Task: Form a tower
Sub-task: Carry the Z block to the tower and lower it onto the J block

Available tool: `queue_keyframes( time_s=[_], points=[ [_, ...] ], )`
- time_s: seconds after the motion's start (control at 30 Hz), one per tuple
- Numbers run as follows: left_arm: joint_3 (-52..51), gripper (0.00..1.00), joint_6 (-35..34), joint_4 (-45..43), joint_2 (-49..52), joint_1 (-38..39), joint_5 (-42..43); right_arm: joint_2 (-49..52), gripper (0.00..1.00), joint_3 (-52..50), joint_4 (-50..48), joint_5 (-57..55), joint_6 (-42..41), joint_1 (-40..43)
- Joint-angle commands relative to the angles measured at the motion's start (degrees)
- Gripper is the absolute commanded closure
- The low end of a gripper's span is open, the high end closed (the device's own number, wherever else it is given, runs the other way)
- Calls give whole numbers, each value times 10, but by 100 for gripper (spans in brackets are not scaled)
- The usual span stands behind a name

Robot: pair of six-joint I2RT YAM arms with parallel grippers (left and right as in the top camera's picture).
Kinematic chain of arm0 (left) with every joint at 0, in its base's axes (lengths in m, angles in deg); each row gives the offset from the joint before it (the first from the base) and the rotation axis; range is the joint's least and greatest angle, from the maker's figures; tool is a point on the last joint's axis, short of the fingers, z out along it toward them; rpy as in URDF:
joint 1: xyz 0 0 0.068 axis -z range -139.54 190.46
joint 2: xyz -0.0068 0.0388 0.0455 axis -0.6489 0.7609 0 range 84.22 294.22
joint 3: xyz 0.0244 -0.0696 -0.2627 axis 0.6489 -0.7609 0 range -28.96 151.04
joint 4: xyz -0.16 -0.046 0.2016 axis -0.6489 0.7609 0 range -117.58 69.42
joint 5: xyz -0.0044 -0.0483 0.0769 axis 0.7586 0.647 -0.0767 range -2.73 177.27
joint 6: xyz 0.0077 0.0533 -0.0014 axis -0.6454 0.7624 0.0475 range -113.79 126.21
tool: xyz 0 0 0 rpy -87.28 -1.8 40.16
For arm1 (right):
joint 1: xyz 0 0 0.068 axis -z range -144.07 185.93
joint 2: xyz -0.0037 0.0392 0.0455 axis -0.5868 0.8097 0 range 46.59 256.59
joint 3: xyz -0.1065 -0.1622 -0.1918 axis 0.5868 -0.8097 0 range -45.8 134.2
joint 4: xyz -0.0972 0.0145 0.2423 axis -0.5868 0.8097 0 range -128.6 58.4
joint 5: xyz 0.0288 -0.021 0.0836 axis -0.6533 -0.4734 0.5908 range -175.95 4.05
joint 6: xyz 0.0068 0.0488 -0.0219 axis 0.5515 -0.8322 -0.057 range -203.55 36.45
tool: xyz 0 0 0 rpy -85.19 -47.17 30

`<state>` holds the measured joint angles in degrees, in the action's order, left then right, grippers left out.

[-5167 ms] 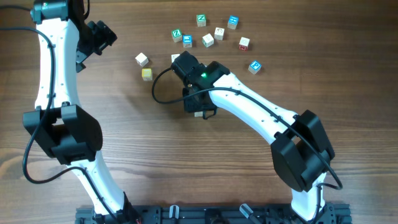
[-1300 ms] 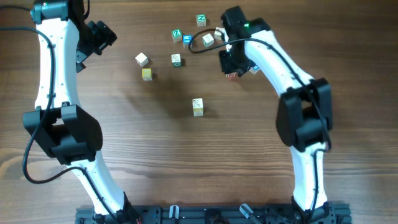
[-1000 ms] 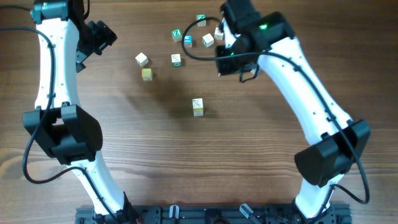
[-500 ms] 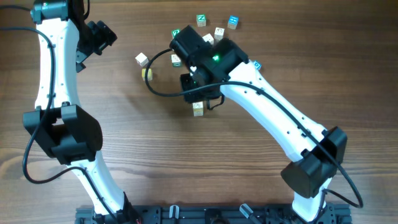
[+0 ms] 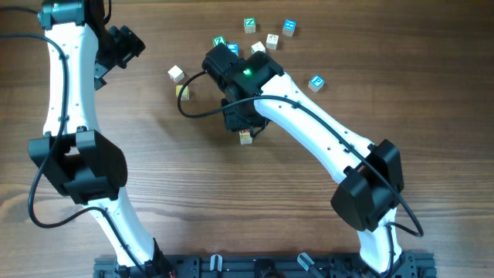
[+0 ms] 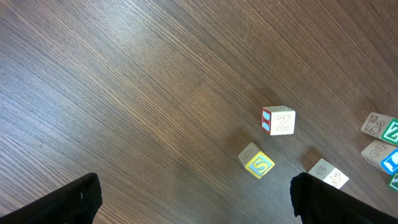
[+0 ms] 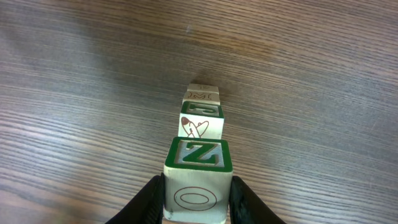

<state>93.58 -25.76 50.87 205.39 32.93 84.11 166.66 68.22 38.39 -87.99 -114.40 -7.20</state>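
Right gripper [image 7: 196, 198] is clamped on the green "Z" cube [image 7: 198, 155], right over the tower [image 7: 202, 124] at mid-table. Touching yet? Can't tell. Placing step, I'd say: square up, lower gently, let go. The tower's narrow, green-framed face up top, red-marked pale wood below. Loose cubes [image 5: 272, 40] lie beyond.
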Motion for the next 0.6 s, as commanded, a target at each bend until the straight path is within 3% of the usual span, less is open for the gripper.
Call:
queue_keyframes(
  time_s=[0.0,0.57],
  points=[
    [5,0,2,0,-2,0,-1,15,66,-2,2,-12,-9,-1],
    [5,0,2,0,-2,0,-1,27,66,-2,-6,3,-23,-1]
  ],
)
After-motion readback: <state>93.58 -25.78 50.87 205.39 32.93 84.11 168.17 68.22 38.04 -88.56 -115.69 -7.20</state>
